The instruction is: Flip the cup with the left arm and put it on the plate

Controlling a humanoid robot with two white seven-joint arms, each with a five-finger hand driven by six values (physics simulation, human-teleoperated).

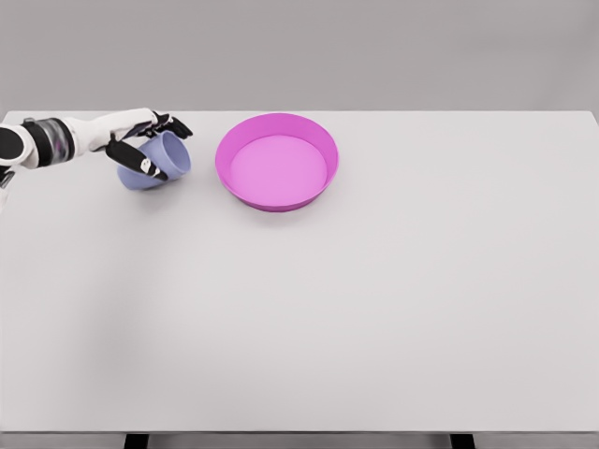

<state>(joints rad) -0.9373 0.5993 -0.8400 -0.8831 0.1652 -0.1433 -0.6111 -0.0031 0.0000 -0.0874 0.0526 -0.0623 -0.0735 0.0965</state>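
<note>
A light blue cup (pixel 161 165) is tilted on its side at the far left of the white table (pixel 374 299), lifted a little above its shadow. My left hand (pixel 148 142) comes in from the left edge, its fingers wrapped around the cup from above and in front. A magenta plate (pixel 277 161) with a raised rim stands just to the right of the cup, a small gap between them. The right arm does not appear in the head view.
The table's far edge (pixel 374 112) runs right behind the hand and plate. Its front edge (pixel 299 432) lies along the bottom of the picture.
</note>
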